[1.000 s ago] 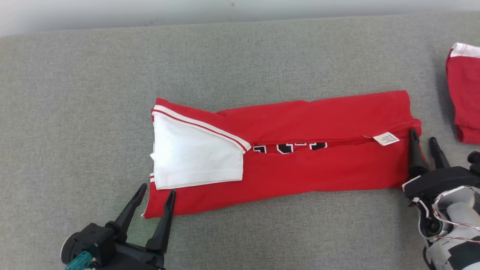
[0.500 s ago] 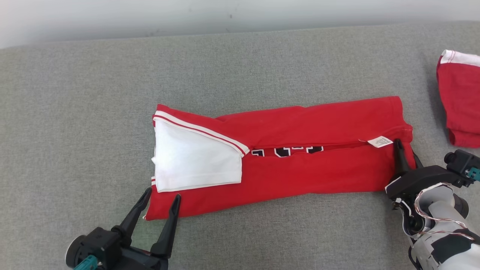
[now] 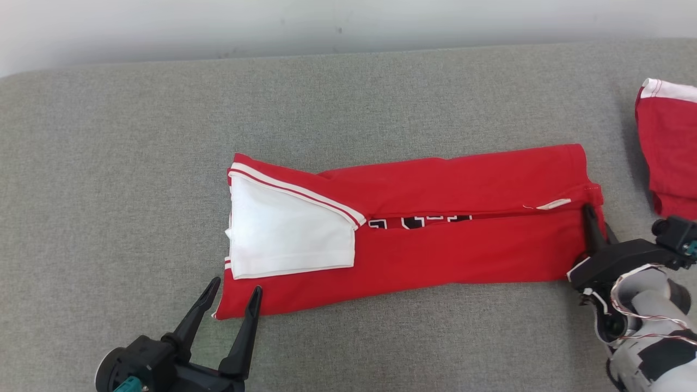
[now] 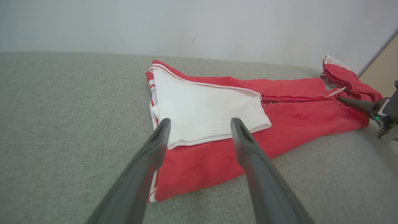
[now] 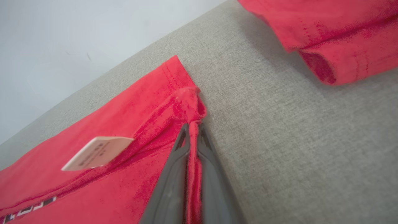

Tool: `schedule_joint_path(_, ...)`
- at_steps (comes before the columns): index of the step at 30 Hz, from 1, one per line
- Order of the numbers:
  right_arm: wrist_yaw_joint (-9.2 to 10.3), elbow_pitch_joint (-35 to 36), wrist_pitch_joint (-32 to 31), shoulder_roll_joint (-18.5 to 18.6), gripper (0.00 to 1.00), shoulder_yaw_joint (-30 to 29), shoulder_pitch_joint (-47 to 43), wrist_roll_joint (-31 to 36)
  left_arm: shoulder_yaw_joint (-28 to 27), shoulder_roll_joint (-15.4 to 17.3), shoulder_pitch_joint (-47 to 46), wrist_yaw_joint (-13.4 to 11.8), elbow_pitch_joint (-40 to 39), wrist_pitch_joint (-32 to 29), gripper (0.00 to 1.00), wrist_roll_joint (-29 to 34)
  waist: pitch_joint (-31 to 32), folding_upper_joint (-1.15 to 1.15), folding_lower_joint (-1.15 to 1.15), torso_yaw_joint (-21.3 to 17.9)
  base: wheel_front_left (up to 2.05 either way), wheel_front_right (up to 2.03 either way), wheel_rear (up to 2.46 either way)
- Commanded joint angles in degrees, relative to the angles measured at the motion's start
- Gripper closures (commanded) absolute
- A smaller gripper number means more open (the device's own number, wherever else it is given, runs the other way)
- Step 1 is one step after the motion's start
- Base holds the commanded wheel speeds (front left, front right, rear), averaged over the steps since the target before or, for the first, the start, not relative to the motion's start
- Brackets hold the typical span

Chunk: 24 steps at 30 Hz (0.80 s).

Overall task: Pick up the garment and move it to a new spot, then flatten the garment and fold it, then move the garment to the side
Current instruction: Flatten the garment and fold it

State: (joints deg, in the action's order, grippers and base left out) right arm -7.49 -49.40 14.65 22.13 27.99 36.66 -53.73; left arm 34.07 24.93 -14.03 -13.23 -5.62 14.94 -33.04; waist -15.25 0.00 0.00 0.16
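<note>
Garment (image 3: 435,245) lies folded in a long strip on the grey cushion (image 3: 109,163). The right gripper (image 5: 192,127) is clamped onto its right-end edge, and the left gripper (image 3: 235,285) sits wide open by the near-left corner.

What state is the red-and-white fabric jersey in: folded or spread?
Folded lengthwise. The red-and-white fabric jersey lies as a narrow strip, both long sides turned in over the black numerals, white sleeve on top.
</note>
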Motion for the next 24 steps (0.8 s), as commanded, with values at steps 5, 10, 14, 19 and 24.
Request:
schedule_joint_path(5, 0.04, 2.01, 0.61, 4.31, 1.0, 1.33, -0.76, -0.75, -0.44, 0.2, 1.31, 0.0, -0.16, 0.25, 0.0, 0.57, 0.09, 0.0, 0.0, -0.03, 0.0, 0.0, 0.0)
schedule_joint_path(10, 0.03, 4.29, 0.61, 6.53, 1.0, 2.44, -0.86, -1.77, -0.55, 0.39, 1.8, -0.1, -0.08, 0.25, 0.0, 0.35, 0.64, 0.0, 0.0, -0.38, 0.0, 0.0, 0.0)
schedule_joint_path(14, 0.03, 6.88, 0.62, 7.14, 1.0, 3.13, -0.82, -2.57, -0.42, 0.24, 2.19, -0.04, 0.08, 0.25, 0.0, 0.11, 1.19, 0.0, 0.0, -0.49, 0.0, 0.0, 0.0)
schedule_joint_path(19, 0.03, 12.76, 0.46, 7.8, 1.0, 5.65, -1.17, -3.89, -0.08, -0.22, 2.52, 0.24, 0.56, 0.25, 0.0, -0.17, 2.39, 0.0, 0.0, -0.26, 0.0, 0.0, 0.0)
schedule_joint_path(24, 0.03, 18.46, -1.27, 8.47, 1.0, 8.53, -0.63, -4.17, -0.07, -0.85, 3.14, 0.44, 1.01, 0.25, 0.0, -0.47, 3.84, 0.0, 0.0, 0.22, 0.0, 0.0, 0.0)
